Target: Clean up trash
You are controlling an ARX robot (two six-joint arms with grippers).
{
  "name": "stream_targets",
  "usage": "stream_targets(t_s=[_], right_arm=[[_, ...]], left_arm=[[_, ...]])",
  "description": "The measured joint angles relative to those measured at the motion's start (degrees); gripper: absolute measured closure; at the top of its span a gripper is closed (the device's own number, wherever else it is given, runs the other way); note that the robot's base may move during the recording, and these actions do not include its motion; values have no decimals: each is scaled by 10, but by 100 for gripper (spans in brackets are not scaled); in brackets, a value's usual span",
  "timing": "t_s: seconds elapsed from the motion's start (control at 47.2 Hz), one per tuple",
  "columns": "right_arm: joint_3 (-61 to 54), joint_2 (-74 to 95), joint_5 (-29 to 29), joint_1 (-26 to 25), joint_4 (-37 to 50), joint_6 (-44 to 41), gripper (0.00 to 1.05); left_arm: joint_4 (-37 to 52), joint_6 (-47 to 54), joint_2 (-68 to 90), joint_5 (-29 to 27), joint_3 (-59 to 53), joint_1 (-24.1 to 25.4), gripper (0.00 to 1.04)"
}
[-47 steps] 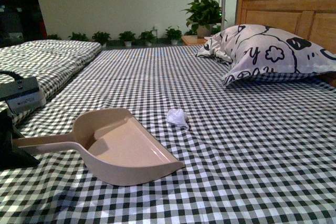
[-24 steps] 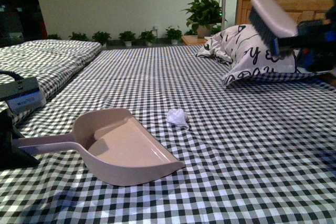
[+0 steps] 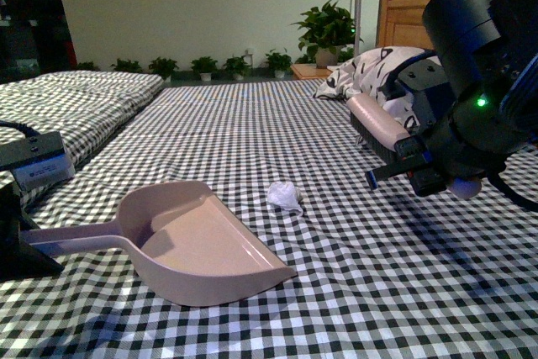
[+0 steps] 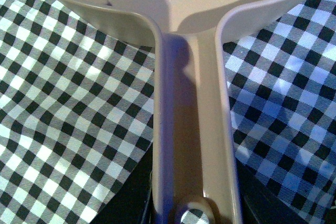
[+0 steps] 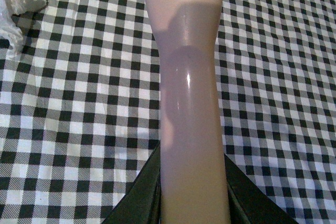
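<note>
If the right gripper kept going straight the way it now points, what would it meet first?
Probably the checked bedcloth, brush first: the right gripper angles down and leftward holding a pink brush. The small crumpled white paper wad lies farther along that line; depth is uncertain.

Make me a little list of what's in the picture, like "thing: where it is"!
trash: small white crumpled wad on the checked bedcover, just beyond the dustpan's open edge
dustpan: pink, resting on the bedcover, empty
left gripper: shut on the dustpan handle
brush: pink, raised above the bedcover, right of the trash
right gripper: shut on the brush handle
pillow: white, black prints, behind the brush
</note>
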Motion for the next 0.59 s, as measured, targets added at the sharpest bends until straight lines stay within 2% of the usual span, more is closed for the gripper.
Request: stream_targets(t_s=[0.593], right_arm=[[28,80,47,38,15,-44,85]], left_arm=[[0,0,0,0,0,0,78]])
